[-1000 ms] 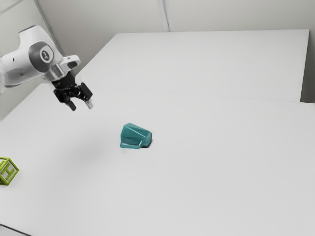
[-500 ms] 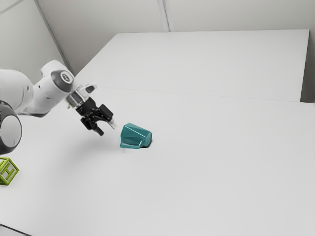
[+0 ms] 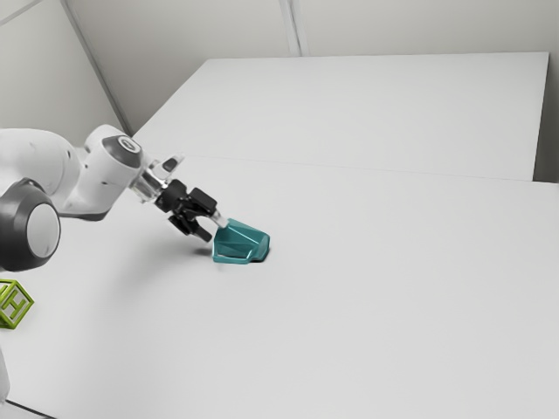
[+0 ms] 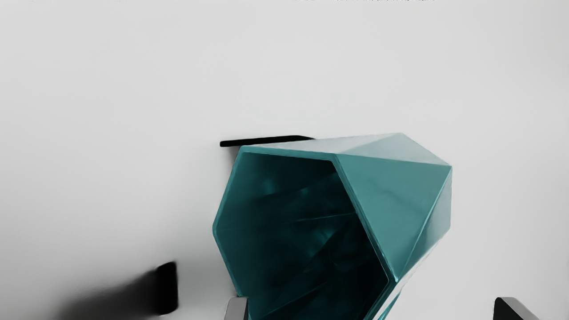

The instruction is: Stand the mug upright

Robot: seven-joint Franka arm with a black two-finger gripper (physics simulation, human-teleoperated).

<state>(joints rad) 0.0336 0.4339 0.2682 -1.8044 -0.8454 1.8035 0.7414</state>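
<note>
The mug (image 3: 244, 240) lies on its side on the white table (image 3: 376, 305), so it is not upright. In the exterior view its mouth (image 4: 302, 231) faces roughly nine o'clock and its base points between three and four. Its flat facets probably keep it from rolling, and the handle (image 3: 233, 259), on the six o'clock side, would help brace it.

The gripper (image 3: 216, 229) comes in from ten o'clock of the mug, low over the table, with its fingers (image 4: 236, 309) spread wide and nothing pinched between them. In the wrist view one fingertip overlaps the rim of the mouth while the other stands well beyond the handle side; as far as I can make out, it may be touching the rim, but the angle hides that. Such a wide spread at the open end suits taking hold of the mug there and tipping it onto its base.

An openwork green block (image 3: 15, 304) sits between eight and nine o'clock of the mug, its bars shaped rather like an H. The arm (image 3: 109, 166) carries a round emblem (image 3: 129, 145), too small to read. The mug's facets are plain teal, without visible lettering.
</note>
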